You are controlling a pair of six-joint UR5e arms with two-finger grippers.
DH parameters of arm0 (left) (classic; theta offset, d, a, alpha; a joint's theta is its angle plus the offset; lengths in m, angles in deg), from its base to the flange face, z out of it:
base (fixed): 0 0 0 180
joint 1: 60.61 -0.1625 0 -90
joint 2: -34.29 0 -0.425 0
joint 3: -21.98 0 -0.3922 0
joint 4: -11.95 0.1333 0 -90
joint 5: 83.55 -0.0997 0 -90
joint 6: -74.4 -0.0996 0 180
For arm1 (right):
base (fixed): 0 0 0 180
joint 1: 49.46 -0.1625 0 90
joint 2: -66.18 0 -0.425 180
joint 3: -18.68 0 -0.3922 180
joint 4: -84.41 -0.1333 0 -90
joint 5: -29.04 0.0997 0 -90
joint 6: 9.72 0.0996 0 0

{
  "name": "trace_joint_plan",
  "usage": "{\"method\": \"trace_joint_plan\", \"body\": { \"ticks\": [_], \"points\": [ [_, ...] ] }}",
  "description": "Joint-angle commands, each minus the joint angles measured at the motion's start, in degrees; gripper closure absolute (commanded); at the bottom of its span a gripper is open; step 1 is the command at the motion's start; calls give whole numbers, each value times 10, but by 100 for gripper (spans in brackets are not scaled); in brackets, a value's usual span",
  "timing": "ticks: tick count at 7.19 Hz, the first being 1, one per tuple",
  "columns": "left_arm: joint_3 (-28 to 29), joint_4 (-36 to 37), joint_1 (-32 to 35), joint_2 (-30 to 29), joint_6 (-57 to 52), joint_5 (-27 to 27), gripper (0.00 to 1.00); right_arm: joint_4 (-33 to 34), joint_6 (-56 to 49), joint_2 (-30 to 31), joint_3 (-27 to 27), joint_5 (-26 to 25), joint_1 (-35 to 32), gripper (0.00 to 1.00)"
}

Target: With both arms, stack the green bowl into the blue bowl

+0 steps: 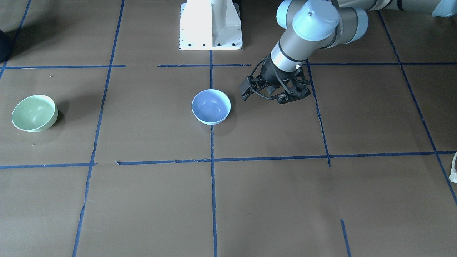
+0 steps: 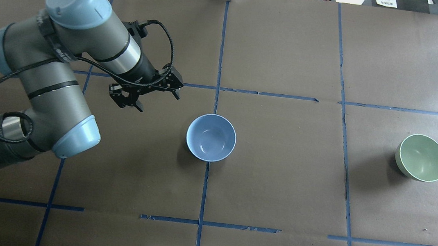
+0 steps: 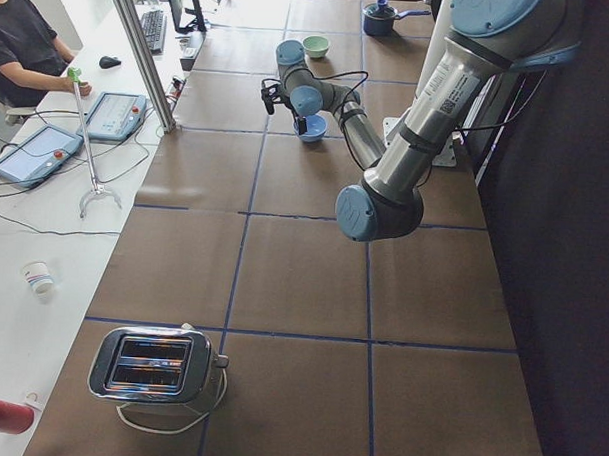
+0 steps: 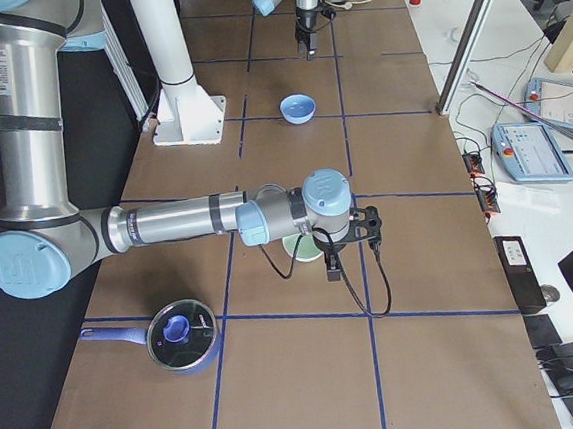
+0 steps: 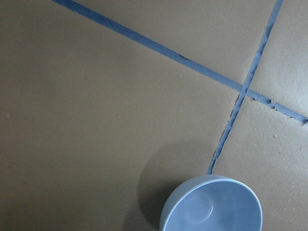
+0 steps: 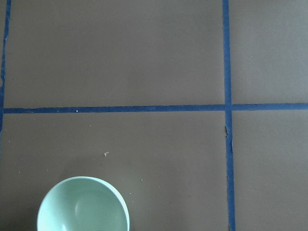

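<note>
Notably, exterior right, not overhead, shows right arm [image 4: 177,222].

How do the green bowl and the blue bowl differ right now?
The green bowl is mint; the blue bowl is periwinkle. The blue bowl sits on the centre tape line, near the left gripper; the green bowl sits far to the robot's right. Both are upright, empty and alike in size.

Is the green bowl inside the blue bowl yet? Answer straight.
No, in the overhead view the green bowl stands by itself, well apart from the blue bowl, which is empty.
</note>
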Motion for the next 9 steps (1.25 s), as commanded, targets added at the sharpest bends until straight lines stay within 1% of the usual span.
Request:
{"method": "trace_joint_plan", "body": {
  "ticks": [1,3,4,5,6,7,8,9],
  "points": [
    [-72,107,25,14,-89,-1,0,-191,190,59,-1,-17,86,0],
    [-74,107,30,30,-98,-3,0,-238,302,63,-4,-87,180,0],
    [-74,107,30,30,-99,-3,0,-276,340,63,-26,-106,212,0],
    [-74,107,30,31,-104,-3,0,-330,354,62,-69,-115,236,0],
    [-74,107,30,31,-106,-3,0,-362,365,57,-96,-115,244,0],
    [-74,107,30,32,-107,-4,0,-363,367,57,-102,-117,246,0],
    [-75,102,29,40,-107,-4,0,-363,370,54,-111,-117,247,11],
    [-75,102,29,40,-107,-4,0,-363,392,49,-110,-116,247,69]
  ]
}}
